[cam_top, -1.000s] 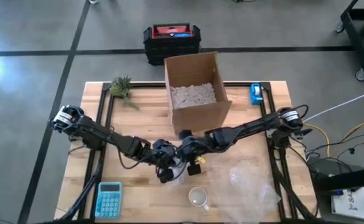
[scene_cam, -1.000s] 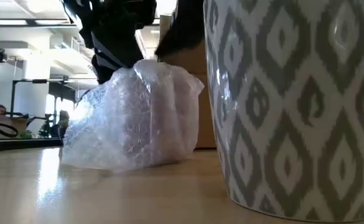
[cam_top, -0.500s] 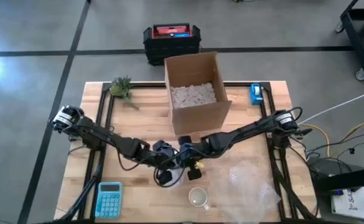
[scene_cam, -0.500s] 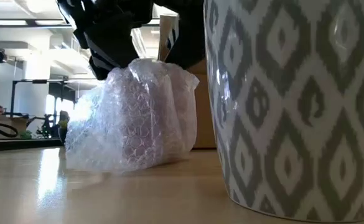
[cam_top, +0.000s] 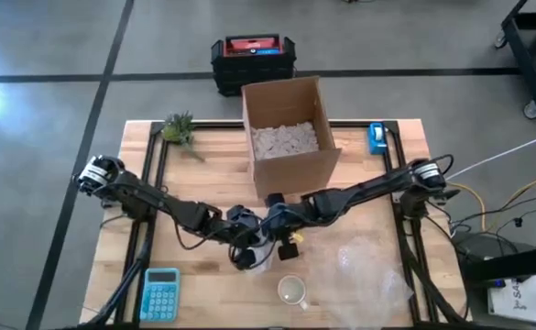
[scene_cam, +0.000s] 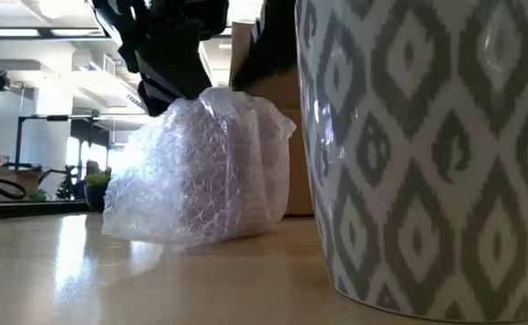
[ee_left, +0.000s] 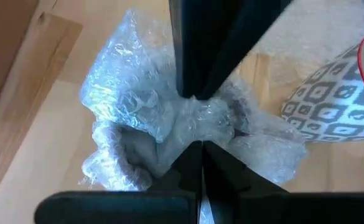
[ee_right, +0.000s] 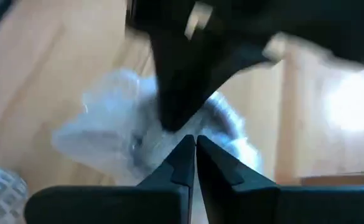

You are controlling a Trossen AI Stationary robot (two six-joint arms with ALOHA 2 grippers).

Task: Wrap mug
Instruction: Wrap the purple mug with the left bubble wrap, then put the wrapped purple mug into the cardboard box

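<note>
A bundle of clear bubble wrap (cam_top: 258, 249) (scene_cam: 200, 167) stands on the table near its middle; what it holds is hidden. Both grippers meet tip to tip over its gathered top. My left gripper (cam_top: 246, 249) (ee_left: 200, 144) reaches in from the table's left and is shut on the wrap. My right gripper (cam_top: 272, 223) (ee_right: 191, 138) reaches in from the right and is also shut on it. A bare mug (cam_top: 292, 291) (scene_cam: 426, 153), white with a grey diamond pattern, stands upright on its base near the front edge, untouched. My left gripper pinches the gathered bubble wrap at the bundle's top (ee_left: 191, 121) between its two fingers, several crumpled layers, coming slanting down from the table's left. The bundle stays with its bottom on the table. My right gripper pinches the same gathered top (ee_right: 222, 118) from the opposite side, slanting down from the table's right and far side. Its fingertips nearly meet those of the left gripper.
A loose sheet of bubble wrap (cam_top: 368, 266) lies at the front right. A blue calculator (cam_top: 160, 293) lies front left. An open cardboard box (cam_top: 290, 133) with filler stands at the back, with a tape dispenser (cam_top: 376, 137) back right and a small plant (cam_top: 180, 128) back left.
Both grippers, kept shut on the wrap, swung a little toward the table's left and near edge, then back. The bundle stayed on the table; its left side has drawn in slightly toward the right.
</note>
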